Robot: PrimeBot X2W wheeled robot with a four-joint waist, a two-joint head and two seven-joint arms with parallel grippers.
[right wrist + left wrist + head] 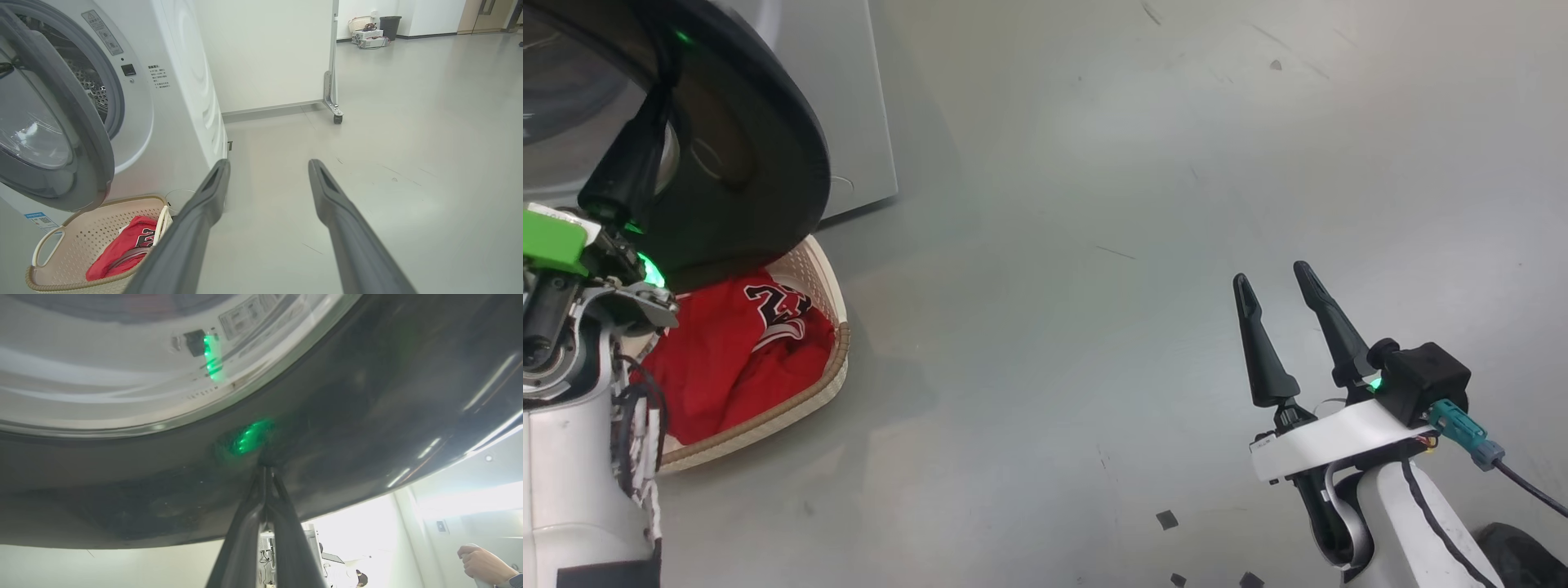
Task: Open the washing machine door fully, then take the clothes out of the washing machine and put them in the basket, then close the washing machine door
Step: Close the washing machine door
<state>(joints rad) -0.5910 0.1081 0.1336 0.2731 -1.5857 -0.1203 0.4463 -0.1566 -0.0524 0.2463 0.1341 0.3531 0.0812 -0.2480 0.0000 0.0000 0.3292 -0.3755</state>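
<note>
- The clothes [727,359] in the basket [841,351]: black numerals edged in white on the red fabric, seemingly "23", partly folded.
- The washing machine [179,102]: a grey sticker [102,32] by the drum opening, its print too small to read.
- A block of small dark print [158,76] on the white front, unreadable.
- A blue label sticker [40,219] low on the front, unreadable.
- The washing machine door [367,396]: a faint boxed label [241,320] in its glass, illegible.
</note>
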